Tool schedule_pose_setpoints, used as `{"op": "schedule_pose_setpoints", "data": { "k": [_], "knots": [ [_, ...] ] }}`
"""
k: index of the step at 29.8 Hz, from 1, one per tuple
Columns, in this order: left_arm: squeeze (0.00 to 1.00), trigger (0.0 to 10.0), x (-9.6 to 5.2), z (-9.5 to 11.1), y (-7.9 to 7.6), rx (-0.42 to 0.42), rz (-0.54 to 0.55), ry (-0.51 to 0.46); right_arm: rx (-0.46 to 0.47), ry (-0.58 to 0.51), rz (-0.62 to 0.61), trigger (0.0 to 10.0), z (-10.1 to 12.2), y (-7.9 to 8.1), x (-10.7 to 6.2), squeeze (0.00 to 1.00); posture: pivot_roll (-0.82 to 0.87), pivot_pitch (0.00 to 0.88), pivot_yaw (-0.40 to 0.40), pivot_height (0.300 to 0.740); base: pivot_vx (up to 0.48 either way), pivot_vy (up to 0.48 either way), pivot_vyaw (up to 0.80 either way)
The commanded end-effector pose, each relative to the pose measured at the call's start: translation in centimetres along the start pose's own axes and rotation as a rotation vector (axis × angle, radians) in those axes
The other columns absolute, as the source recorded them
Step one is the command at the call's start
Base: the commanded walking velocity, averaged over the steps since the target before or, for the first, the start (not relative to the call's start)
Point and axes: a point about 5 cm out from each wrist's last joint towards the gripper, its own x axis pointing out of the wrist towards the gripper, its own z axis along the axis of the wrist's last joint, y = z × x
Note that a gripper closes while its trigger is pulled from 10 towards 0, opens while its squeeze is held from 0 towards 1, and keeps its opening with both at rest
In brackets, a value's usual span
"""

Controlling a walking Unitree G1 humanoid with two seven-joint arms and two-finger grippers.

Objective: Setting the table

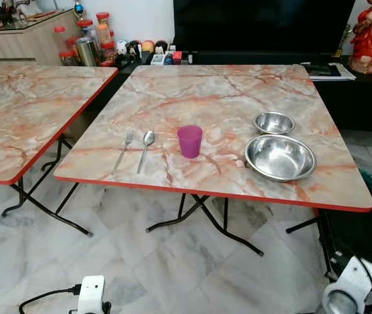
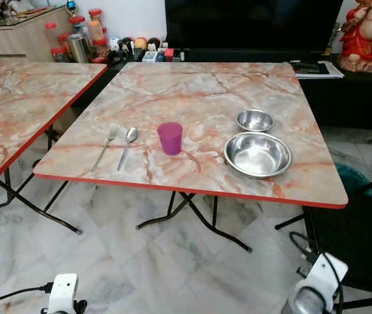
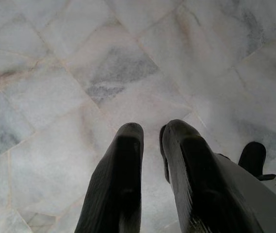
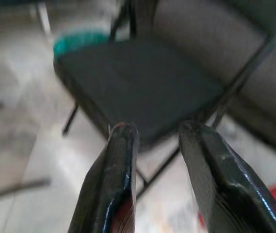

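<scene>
Both end effectors are hung low with nothing held: the left end effector [image 3: 150,133] slightly parted over marble floor [image 3: 55,87], the right end effector [image 4: 154,133] parted before a black chair [image 4: 138,82], well below the surface [image 1: 225,98].

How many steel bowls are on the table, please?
2: a large bowl near the table's front right edge, and a small bowl just behind it.

Fork [image 1: 123,150], spoon [image 1: 146,148], upright purple cup [image 1: 189,141] and two steel bowls [image 1: 280,157] lie on the marble table [image 1: 225,98].
</scene>
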Motion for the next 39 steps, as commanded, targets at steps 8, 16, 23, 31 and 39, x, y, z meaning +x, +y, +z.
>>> {"op": "schedule_pose_setpoints", "data": {
  "k": [8, 16, 23, 31, 39],
  "knots": [
    [0.0, 10.0, -0.1, -0.4, 0.4, -0.015, -0.006, 0.01, 0.029, -0.35, -0.143, 10.0, 8.7, -0.1, -0.1, 0.0, -0.06, 0.0, 0.05, 0.728, 0.0, 0.0, 0.0],
    [0.0, 10.0, -0.2, -0.6, 0.4, -0.018, -0.011, 0.021, 0.167, -0.465, 0.19, 10.0, 17.1, 5.3, -0.4, 0.0, -0.08, 0.0, 0.063, 0.728, 0.0, 0.0, 0.0],
    [0.0, 10.0, -0.1, -0.4, 0.4, -0.023, -0.008, 0.013, 0.198, -0.316, 0.319, 10.0, 17.4, 7.6, 0.2, 0.0, -0.06, 0.0, 0.055, 0.728, 0.0, 0.0, 0.0],
    [0.0, 10.0, -0.2, -0.7, 0.7, -0.031, 0.003, 0.011, 0.292, -0.14, 0.485, 10.0, 18.4, 10.9, -0.1, 0.0, -0.05, 0.0, 0.055, 0.728, 0.157, 0.0, 0.0],
    [0.0, 10.0, -0.3, -0.9, 0.7, -0.033, 0.004, 0.014, 0.312, -0.133, 0.535, 10.0, 19.1, 11.8, -0.4, 1.0, -0.05, 0.0, 0.05, 0.728, 0.266, 0.0, 0.0]
  ]
}}
